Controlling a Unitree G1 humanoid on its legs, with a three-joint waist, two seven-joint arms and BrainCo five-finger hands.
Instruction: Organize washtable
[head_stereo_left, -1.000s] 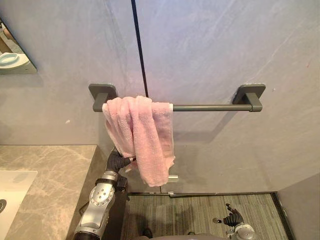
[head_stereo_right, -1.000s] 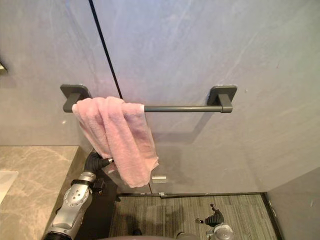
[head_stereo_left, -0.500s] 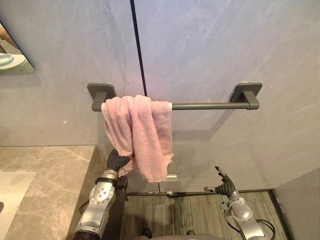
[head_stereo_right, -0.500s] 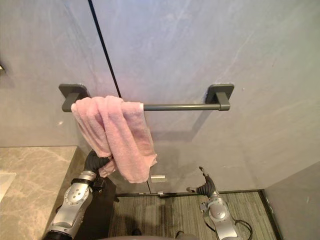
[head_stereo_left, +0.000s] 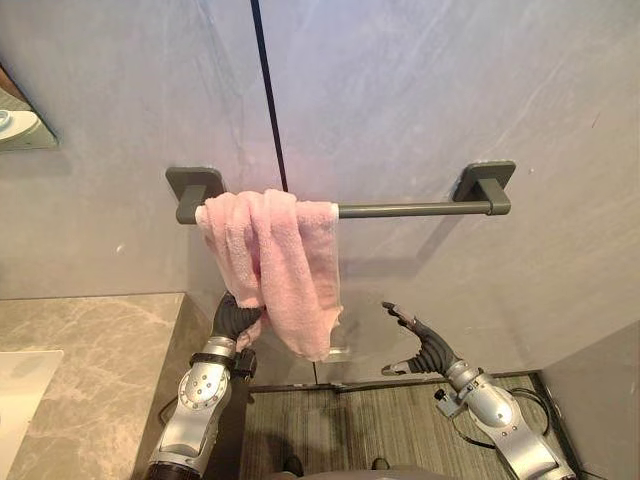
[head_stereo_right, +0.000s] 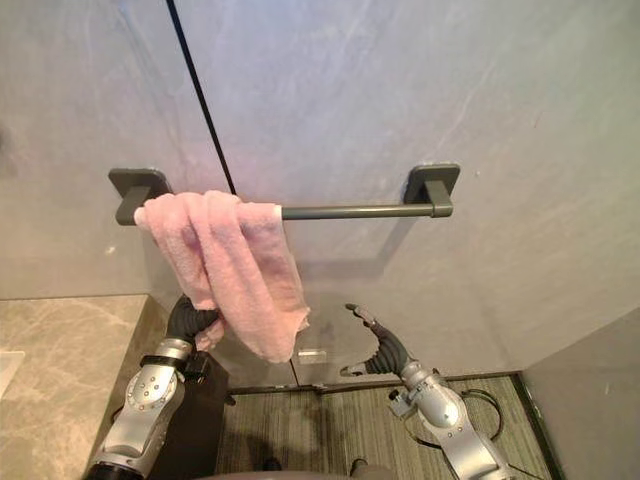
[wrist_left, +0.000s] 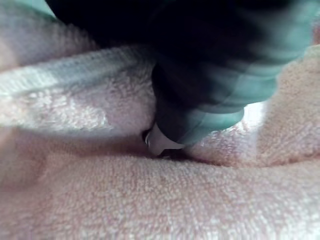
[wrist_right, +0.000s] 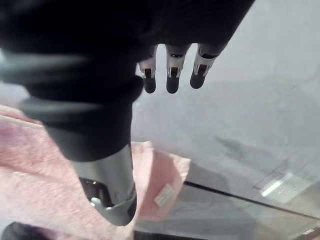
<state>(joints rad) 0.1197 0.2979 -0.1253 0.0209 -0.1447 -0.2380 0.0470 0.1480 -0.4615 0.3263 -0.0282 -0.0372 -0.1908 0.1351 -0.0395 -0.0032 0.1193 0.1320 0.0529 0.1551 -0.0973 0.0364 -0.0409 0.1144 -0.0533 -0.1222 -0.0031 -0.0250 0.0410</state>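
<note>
The towel (head_stereo_left: 280, 260) hangs over the towel bar (head_stereo_left: 410, 209), directly above the left hand (head_stereo_left: 235, 318). It is bunched into thick folds at the bar end nearest that hand. The lower left fold drops onto the hand. The left wrist view shows pink cloth packed closely around it. This hand grips the cloth.

The right hand (head_stereo_left: 420, 348) is open, with its fingers straight, its thumb spread apart and nothing in its grasp. The towel's lower edge lies to its left, near but not touching. The uncovered length of the bar runs above it. The right wrist view shows the hanging corner of the towel beyond the thumb.

Progress assessment: the towel is already on the bar, so hanging is complete. It is gathered at one end and hangs unevenly, so spreading and squaring it along the bar appear to remain. The open right hand is placed to take the free edge. The countertop (head_stereo_left: 90, 350) lies beside and below the left hand; too little of it shows to assess its order.
</note>
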